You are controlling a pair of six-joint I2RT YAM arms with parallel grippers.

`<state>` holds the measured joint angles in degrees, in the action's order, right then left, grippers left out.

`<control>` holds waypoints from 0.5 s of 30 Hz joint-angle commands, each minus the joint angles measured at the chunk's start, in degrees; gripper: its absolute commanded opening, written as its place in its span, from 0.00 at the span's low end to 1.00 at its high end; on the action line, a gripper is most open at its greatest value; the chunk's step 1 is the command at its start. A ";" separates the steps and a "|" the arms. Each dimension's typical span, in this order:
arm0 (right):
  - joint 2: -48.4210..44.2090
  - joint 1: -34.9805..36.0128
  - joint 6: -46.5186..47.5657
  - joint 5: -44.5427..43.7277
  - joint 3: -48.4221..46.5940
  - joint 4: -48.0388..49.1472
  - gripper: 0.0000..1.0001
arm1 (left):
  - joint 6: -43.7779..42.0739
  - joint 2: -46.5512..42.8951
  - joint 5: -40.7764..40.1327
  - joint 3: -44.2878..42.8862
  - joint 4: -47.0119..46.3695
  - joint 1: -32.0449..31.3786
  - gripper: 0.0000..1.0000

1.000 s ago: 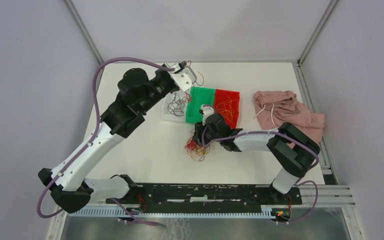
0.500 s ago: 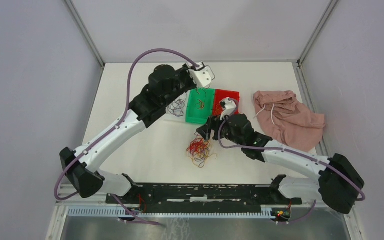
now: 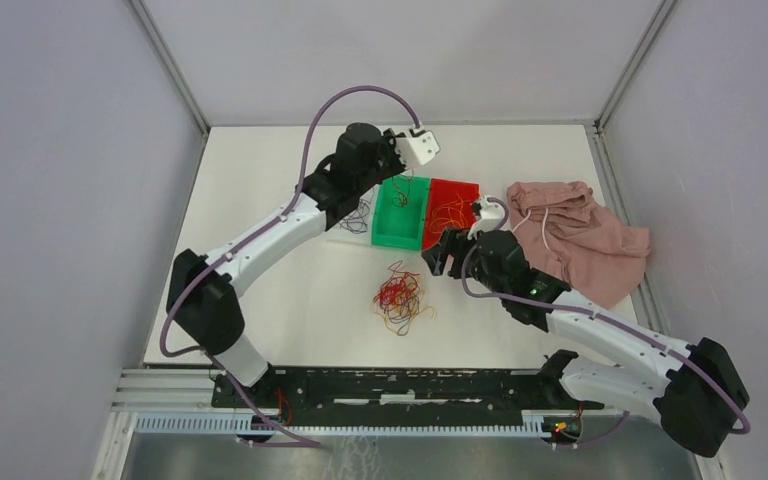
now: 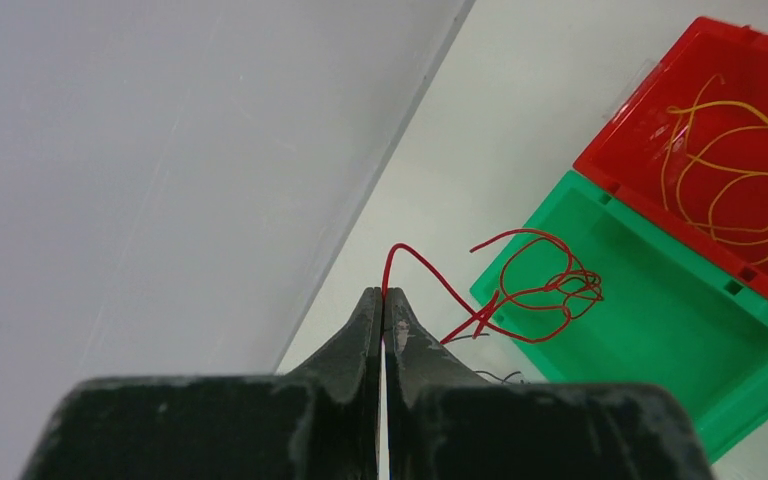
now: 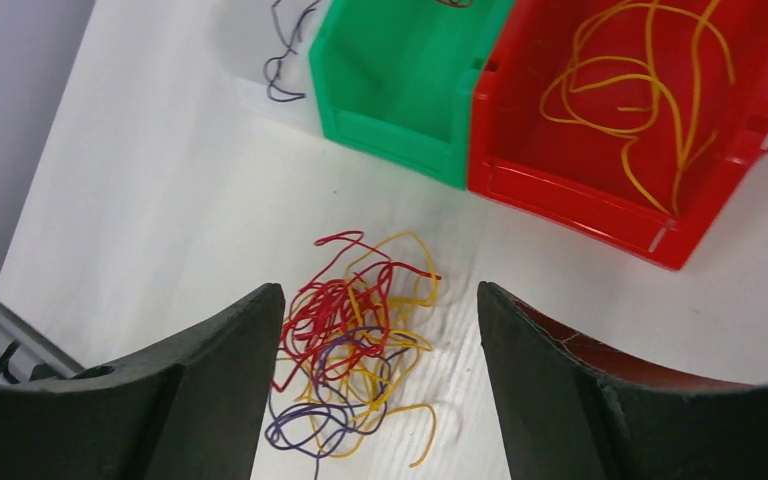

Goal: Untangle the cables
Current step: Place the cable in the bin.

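Observation:
A tangled pile of red, yellow and purple cables (image 3: 398, 298) lies on the white table in front of the bins. In the right wrist view the same cables (image 5: 355, 340) show between and below my fingers. My right gripper (image 3: 441, 254) (image 5: 380, 292) hovers open above the pile's right side, holding nothing. My left gripper (image 3: 410, 160) (image 4: 384, 293) is shut on a red cable (image 4: 540, 285). That cable loops down over the far edge of the green bin (image 4: 660, 330). Yellow cables (image 5: 640, 80) lie in the red bin (image 5: 570, 200).
The green bin (image 3: 395, 240) and red bin (image 3: 455, 184) stand side by side at mid-table. A clear tray with purple cables (image 3: 355, 215) sits to their left. A crumpled pink cloth (image 3: 580, 240) with a white drawstring lies to the right, beside my right forearm.
My left arm came down, lowering the red cable toward the green bin. My right gripper opened wider and drew back right from the pile.

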<state>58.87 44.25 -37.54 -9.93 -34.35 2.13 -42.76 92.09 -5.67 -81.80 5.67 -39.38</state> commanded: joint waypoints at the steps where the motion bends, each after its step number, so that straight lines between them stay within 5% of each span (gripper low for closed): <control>1: -1.17 -2.67 -2.04 -2.76 0.32 -1.91 0.77 | 1.78 3.93 1.66 -5.88 1.66 1.33 0.04; 6: -1.09 -5.04 -2.87 -1.94 0.16 -3.49 0.77 | 2.07 12.49 4.58 -17.28 15.78 2.90 0.32; 15: -1.62 -6.88 -2.36 -1.22 -1.56 -5.77 0.76 | 3.50 17.04 11.94 -24.72 25.23 5.31 0.33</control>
<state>58.35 38.06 -39.83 -10.83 -33.89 -3.18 -41.76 109.43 0.73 -101.84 25.87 -34.94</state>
